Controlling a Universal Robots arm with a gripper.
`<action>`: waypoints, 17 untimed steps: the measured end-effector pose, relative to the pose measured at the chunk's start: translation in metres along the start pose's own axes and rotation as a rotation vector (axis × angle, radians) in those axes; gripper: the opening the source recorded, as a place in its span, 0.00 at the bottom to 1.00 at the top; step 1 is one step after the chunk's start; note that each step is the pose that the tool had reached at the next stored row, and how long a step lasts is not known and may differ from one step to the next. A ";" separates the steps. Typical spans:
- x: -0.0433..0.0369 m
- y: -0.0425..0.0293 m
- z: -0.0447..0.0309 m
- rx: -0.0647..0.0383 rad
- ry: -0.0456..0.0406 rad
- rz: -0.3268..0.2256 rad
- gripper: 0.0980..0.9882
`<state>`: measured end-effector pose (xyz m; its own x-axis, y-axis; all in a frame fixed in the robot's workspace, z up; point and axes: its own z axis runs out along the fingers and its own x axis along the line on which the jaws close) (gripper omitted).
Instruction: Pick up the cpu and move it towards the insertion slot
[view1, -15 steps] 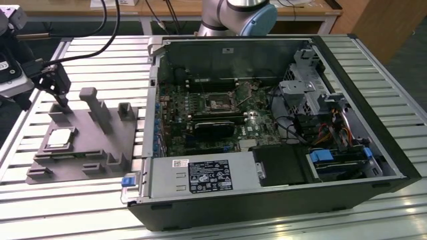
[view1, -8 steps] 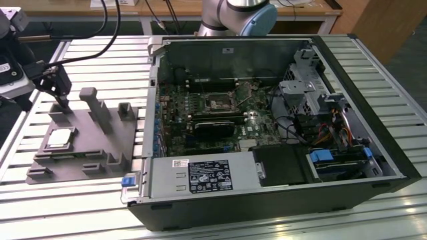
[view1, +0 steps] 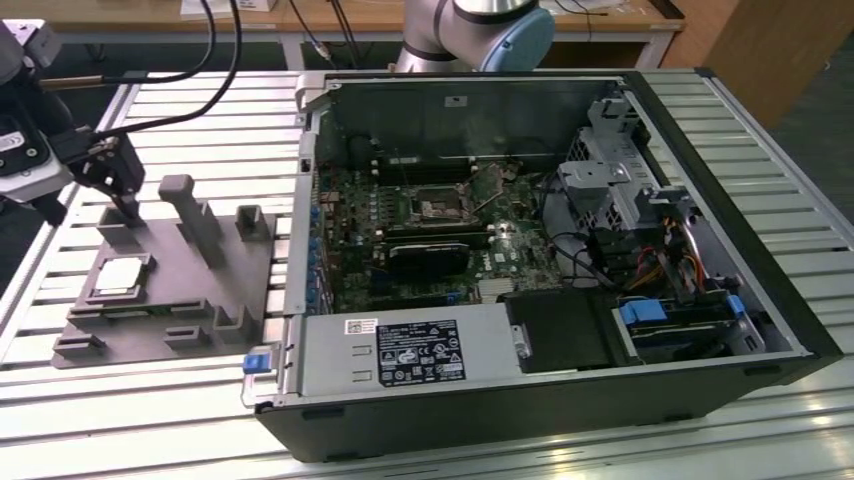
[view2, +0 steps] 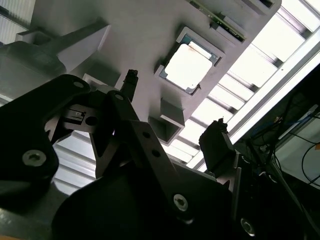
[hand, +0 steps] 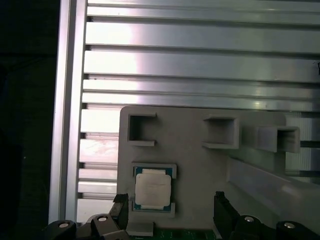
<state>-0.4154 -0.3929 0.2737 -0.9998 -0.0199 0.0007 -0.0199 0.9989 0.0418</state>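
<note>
The fingers (view2: 218, 145) were seen spread wide, nothing held, near the cpu (hand: 152, 189). The cpu was seated in the grey fixture (view1: 174, 300) at the exterior view's left, well apart from the insertion slot (view1: 438, 210).

The cpu (hand: 152, 188) has a dull silver metal top; the fixture (hand: 200, 165) is smooth, matt grey plastic. The bench (hand: 200, 65) is ribbed bare metal, glossy with glare, and the insertion slot (view1: 438, 208) has a shiny metal frame.
</note>
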 end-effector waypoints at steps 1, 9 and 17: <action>0.0000 -0.0002 0.0010 0.000 0.0000 0.000 0.76; 0.0009 -0.0045 0.0085 0.000 0.0000 0.000 0.76; 0.0009 -0.0049 0.0128 0.000 0.0001 0.000 0.76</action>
<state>-0.4162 -0.3973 0.2607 -0.9998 -0.0200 0.0008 -0.0200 0.9989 0.0418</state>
